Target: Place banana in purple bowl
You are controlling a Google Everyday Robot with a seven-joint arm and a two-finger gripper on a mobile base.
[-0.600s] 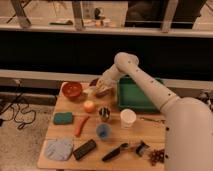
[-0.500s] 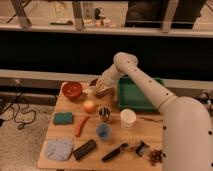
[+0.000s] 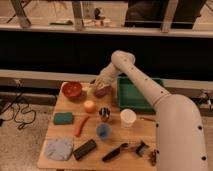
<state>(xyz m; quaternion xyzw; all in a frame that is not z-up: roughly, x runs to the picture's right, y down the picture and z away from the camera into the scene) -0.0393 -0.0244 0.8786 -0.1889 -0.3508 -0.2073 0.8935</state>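
End effector [image 3: 100,84]: over purple bowl [image 3: 102,92], by table's [image 3: 132,136] far edge; we cannot tell its grip; green tray [image 3: 137,96] just right.

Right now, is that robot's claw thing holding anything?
Gripper: right at the purple bowl; whether it holds anything cannot be told.
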